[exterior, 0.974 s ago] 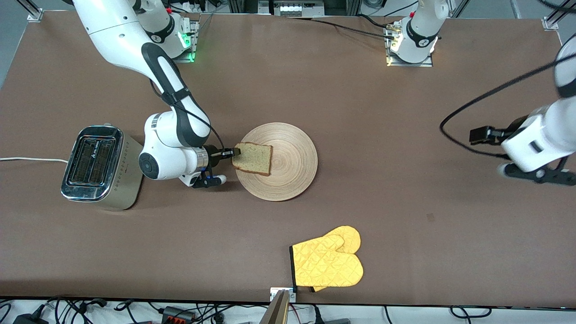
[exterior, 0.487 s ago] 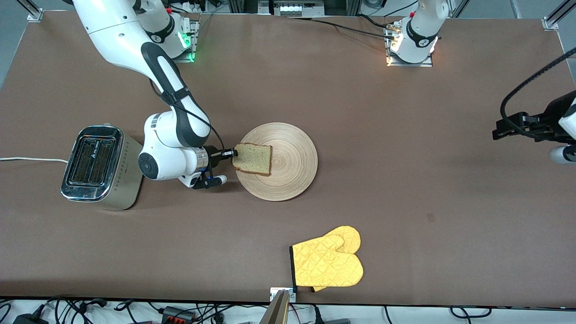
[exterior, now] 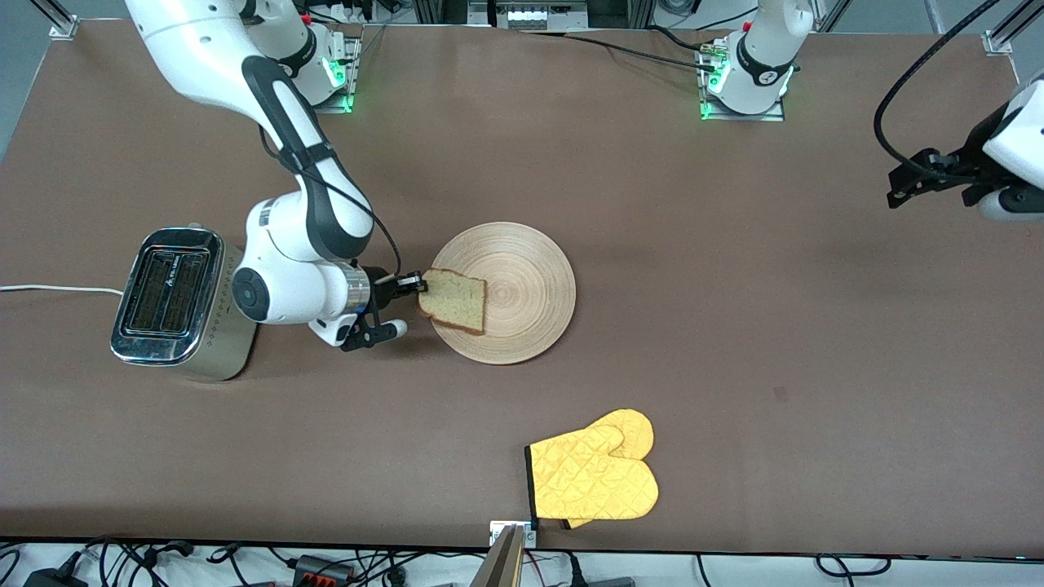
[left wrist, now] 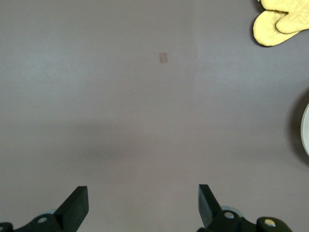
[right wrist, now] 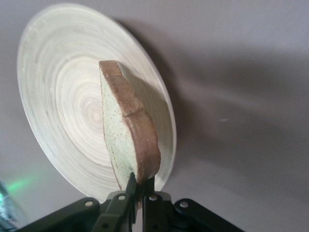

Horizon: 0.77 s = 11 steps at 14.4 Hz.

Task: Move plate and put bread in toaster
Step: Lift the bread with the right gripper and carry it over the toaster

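- Front view gives you the brown bench (exterior: 734, 342) first, with both arm bases along its top edge.
- Your right arm reaches down from its base toward the middle of the bench, its wrist sitting between the toaster and the plate.
- Your left arm waits at its own end of the bench; the left gripper (left wrist: 143, 205) hangs over bare bench, and the left wrist view shows you its fingers (left wrist: 77, 203) spread wide with nothing between them.
- You'll find the plate (exterior: 522, 269) lying flat near the middle of the bench, pale wood with ring grain.
- Look for the toaster (exterior: 167, 295) toward the right arm's end, just beside the right arm's wrist, chrome top and two slots facing up, white cord (exterior: 49, 289) trailing off the bench edge.
- Nearer the front camera than the plate, you have a pair of yellow oven mitts (exterior: 593, 479) by the bench edge.
- Over the plate's rim on the toaster side, the bread (exterior: 454, 300) is lifted off the wood and tilted.
- Right gripper (exterior: 416, 284): its fingers pinch the bread by one crust edge, and the right wrist view shows you the slice (right wrist: 126, 140) standing on edge above the plate (right wrist: 58, 106).
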### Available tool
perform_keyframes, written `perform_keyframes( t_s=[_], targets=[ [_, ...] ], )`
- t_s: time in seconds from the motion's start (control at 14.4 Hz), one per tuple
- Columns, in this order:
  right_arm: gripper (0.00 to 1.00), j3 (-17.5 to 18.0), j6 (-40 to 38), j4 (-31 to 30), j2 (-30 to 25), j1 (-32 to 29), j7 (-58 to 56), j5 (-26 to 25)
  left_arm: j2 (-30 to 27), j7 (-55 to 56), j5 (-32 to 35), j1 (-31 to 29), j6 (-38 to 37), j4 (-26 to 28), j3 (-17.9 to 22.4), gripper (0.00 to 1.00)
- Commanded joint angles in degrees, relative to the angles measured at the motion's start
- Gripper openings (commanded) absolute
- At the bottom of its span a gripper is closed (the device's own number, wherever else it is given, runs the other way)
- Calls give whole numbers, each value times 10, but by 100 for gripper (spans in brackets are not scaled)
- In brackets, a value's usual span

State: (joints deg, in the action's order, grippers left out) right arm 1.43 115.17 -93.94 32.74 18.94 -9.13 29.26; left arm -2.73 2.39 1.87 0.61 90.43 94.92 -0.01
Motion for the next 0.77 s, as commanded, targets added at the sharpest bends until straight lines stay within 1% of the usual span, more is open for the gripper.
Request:
perform_keyframes(
  t_s=[0.0, 0.14, 0.21, 0.28, 0.35, 0.42, 0.56, 0.7],
  targets=[
    [0, -33, -72, 40, -35, 0, 9, -109, -7, 0, -11, 11, 20, 24, 5, 100],
    [0, -56, -148, 105, -35, -3, 33, -209, 3, 0, -11, 12, 17, 9, 5, 100],
    [0, -70, -175, 130, -35, -2, 40, -248, 4, 0, -11, 12, 16, 6, 5, 100],
    [0, -82, -194, 148, -36, -3, 51, -273, 4, 1, -11, 13, 16, 6, 5, 100],
    [0, -99, -227, 162, -37, -4, 60, -281, 4, 1, -10, 13, 16, 6, 5, 100],
    [0, -126, -270, 180, -38, -3, 63, -281, 5, 0, -11, 13, 16, 5, 2, 100],
    [0, -179, -327, 213, -38, 3, 63, -281, 5, 0, -10, 13, 16, 5, 2, 100],
    [0, -217, -392, 247, -37, 1, 77, -281, 5, 1, -10, 13, 16, 4, 1, 100]
  ],
)
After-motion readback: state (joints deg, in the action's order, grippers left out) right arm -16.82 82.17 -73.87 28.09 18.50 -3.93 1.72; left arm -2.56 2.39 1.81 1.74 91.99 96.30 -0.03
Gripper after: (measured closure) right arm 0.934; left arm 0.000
